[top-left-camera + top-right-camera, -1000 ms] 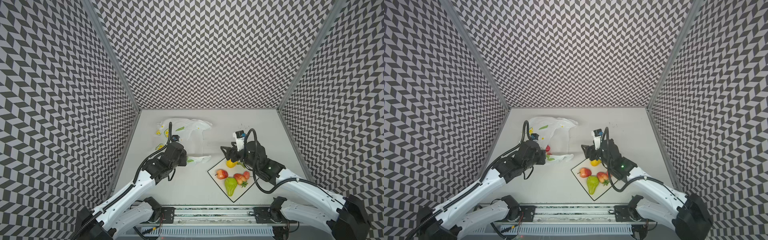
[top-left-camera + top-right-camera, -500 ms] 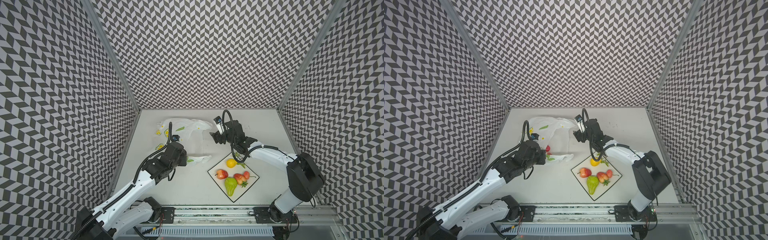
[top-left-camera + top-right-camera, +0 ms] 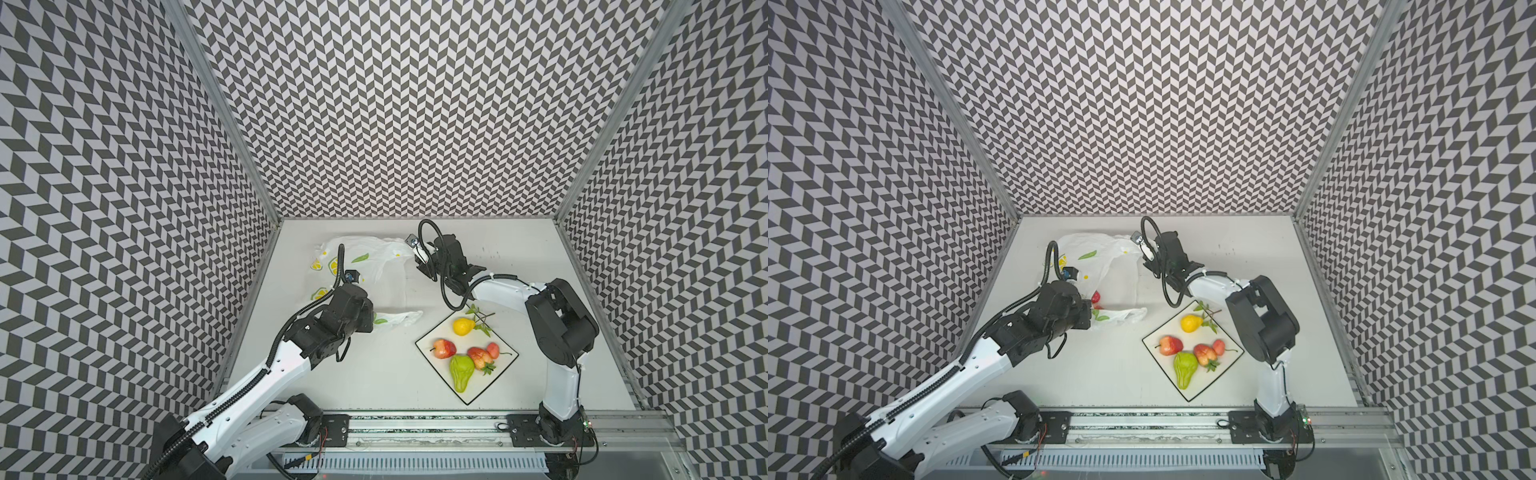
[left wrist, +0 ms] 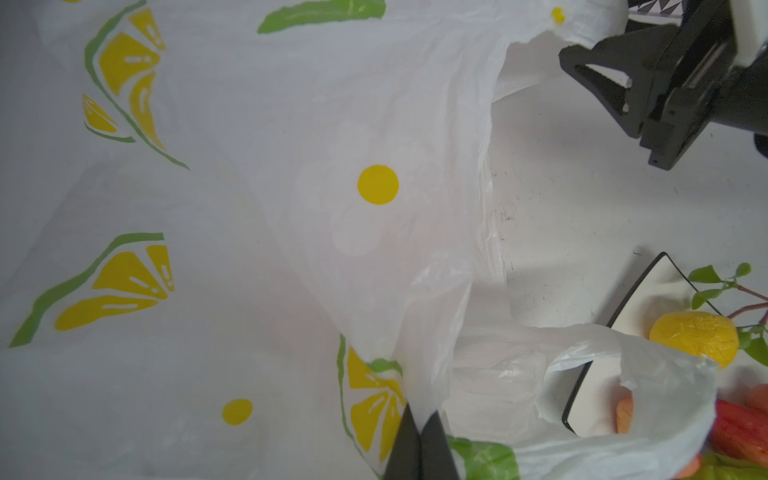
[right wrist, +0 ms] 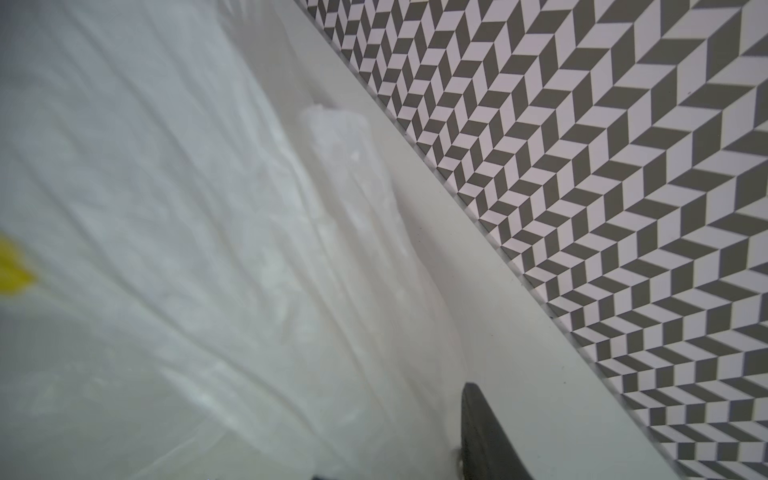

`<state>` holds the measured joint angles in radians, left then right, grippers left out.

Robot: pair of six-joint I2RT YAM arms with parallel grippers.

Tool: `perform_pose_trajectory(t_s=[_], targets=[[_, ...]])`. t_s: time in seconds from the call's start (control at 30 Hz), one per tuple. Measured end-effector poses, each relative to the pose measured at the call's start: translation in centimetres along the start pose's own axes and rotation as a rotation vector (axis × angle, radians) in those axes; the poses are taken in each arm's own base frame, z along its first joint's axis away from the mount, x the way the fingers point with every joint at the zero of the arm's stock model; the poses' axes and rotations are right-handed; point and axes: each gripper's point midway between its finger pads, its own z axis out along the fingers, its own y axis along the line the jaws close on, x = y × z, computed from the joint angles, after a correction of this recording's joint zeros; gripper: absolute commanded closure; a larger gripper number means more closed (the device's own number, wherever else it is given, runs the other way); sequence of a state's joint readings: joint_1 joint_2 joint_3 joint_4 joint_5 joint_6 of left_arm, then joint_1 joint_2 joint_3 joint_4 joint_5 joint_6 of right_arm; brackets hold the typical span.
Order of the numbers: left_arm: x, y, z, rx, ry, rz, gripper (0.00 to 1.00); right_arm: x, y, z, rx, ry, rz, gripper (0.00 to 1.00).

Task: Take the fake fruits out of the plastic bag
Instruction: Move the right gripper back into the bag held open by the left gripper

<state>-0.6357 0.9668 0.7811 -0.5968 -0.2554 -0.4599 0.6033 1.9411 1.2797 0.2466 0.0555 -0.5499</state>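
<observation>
Partly hidden red fruit [image 3: 1096, 296] in plastic bag [image 3: 365, 253], left gripper [image 4: 420, 415] clamped on its edge, right gripper [image 3: 422, 266] finger gap unreadable.

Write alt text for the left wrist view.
The left pincer, shut, pinches the edge of a translucent white plastic bag printed with lemon slices. Beyond it, the right pincer sits close to another bag edge, and a yellow lemon lies on a black-rimmed plate.

One plastic bag [image 3: 374, 259] and one square plate [image 3: 480, 384]. At least six fake fruits [image 3: 1185, 368] show: one lemon [image 3: 462, 326], one apple [image 3: 444, 348], one pear [image 3: 461, 372], one strawberry [image 3: 478, 357], one smaller red stemmed fruit [image 3: 493, 350], one red fruit [image 3: 1096, 296] half hidden by bag film
</observation>
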Motion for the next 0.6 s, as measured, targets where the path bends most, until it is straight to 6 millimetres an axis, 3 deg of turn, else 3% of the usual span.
perform_pose_trajectory(t_s=[0.13,0.23,0.4,0.6], targets=[[-0.9,1.1,0.6,-0.037,-0.022,0.023,1.0,0.3,-0.1,-0.3,0.007,-0.008,0.02,1.0],[-1.7,2.9,1.8,-0.092,-0.029,0.035,1.0,0.5,-0.3,-1.1,0.016,-0.005,0.041,1.0],[-3.2,5.3,3.7,-0.156,-0.044,0.068,1.0,-0.6,-2.4,-3.9,0.083,-0.029,0.077,1.0],[-5.3,4.8,5.4,-0.143,-0.071,0.145,1.0,-1.9,-4.8,-8.0,0.165,-0.066,0.122,1.0]])
